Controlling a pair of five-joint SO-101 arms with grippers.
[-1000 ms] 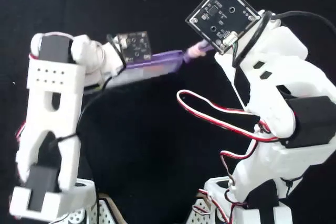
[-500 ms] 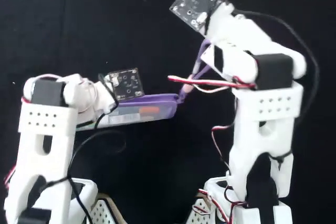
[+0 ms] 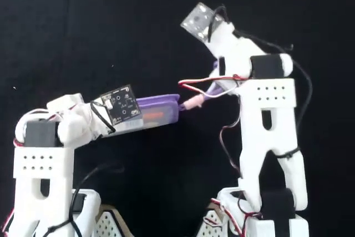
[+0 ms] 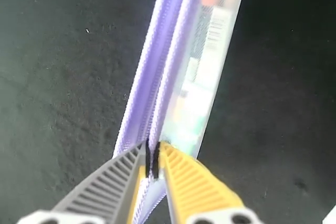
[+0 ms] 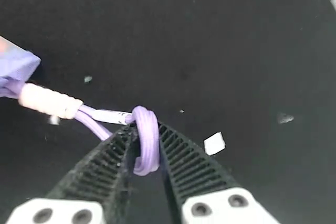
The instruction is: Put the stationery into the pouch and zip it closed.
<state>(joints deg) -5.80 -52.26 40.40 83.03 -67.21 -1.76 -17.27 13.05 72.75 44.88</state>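
Table: a black cloth is laid over it, with both arms posted at the near edge.

Pouch: it is seen between the two arms, stretched lengthwise from one to the other and tilted slightly. The upper band is purple and the side is clear. Whether it rests on the cloth or is lifted off it cannot be told.

Stationery: it is made out through the clear side as printed pieces, one with an orange-red end. All of it lies inside the pouch.

Left gripper: it is clenched on the pouch's end, at the purple zipper band, which is pinched between the grey finger and the yellow one. (In the high view this grip is hidden under the wrist camera board.)

Right gripper: it is clamped on the purple cord loop of the zipper pull, and the loop is pressed between the two ribbed black fingers.

Pink bead: it is threaded on the cord between the loop and the pouch's corner. It sits just beyond the pouch end that faces the right arm, and the cord is drawn taut.

White scraps: a few are scattered on the cloth near the right gripper.
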